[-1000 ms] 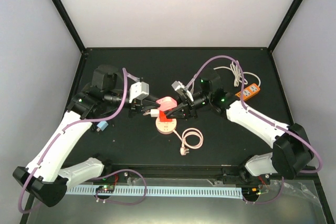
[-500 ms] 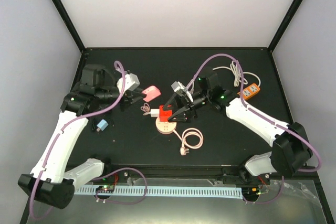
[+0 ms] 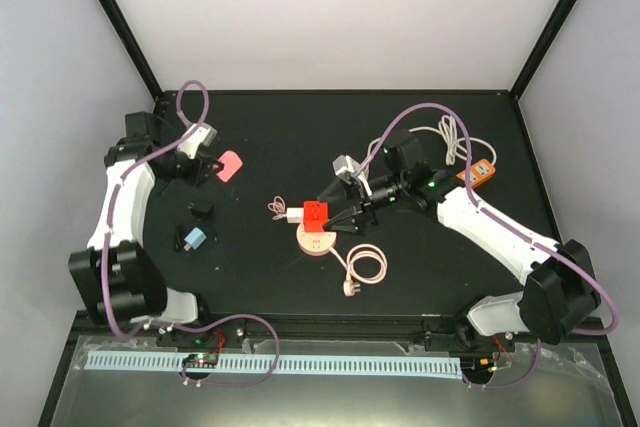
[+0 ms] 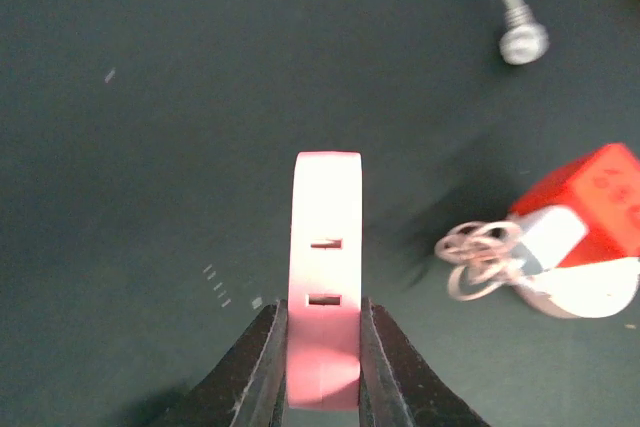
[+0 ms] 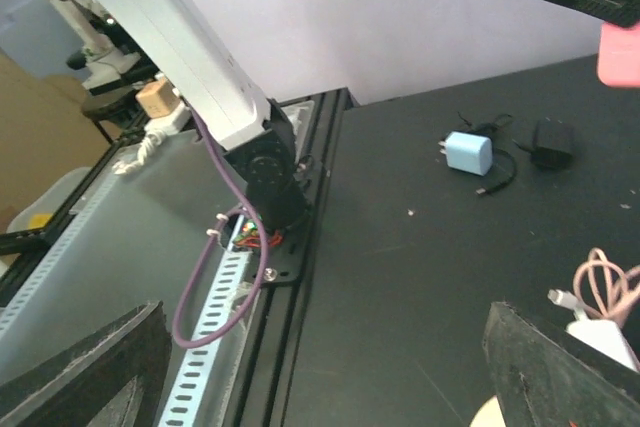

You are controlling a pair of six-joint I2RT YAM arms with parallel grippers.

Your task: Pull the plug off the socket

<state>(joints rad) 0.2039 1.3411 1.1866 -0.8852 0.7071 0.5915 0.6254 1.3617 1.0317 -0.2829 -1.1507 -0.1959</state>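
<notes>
left gripper (image 4: 322,342) carried one pink socket (image 4: 325,247) leftward; right gripper (image 3: 332,213) spread

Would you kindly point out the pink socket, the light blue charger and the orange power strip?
pink socket (image 4: 325,272): left wrist view, face between its two slots.
light blue charger (image 5: 467,154): right wrist view, middle of its body.
orange power strip (image 3: 473,174): top external view, middle of its top.
</notes>
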